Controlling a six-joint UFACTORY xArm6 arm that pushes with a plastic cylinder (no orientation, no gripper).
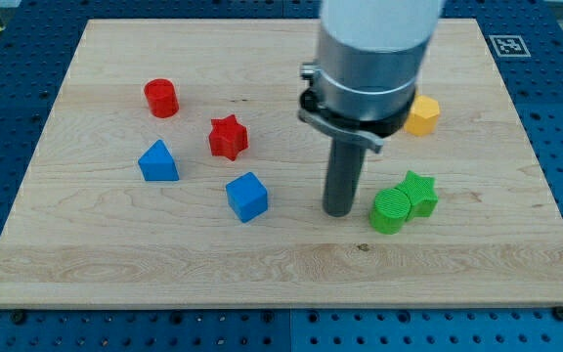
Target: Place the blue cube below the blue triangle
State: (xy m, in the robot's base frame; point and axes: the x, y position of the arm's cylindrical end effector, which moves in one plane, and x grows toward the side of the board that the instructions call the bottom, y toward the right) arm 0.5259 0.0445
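No jaws here: bring my tip (338, 211) behind the blue plastic cube (247, 197), then push it leftward beneath the blue plastic triangle (158, 161).

The arm enters from the upper middle of the frame as a broad, smooth cylinder, pale grey to white, with a soft sheen. Beneath it sits a black collar ringed by a thin metal clamp (a small screw or lug shows at its left edge). From the collar a straight dark grey rod narrows down to my tip (339, 212).
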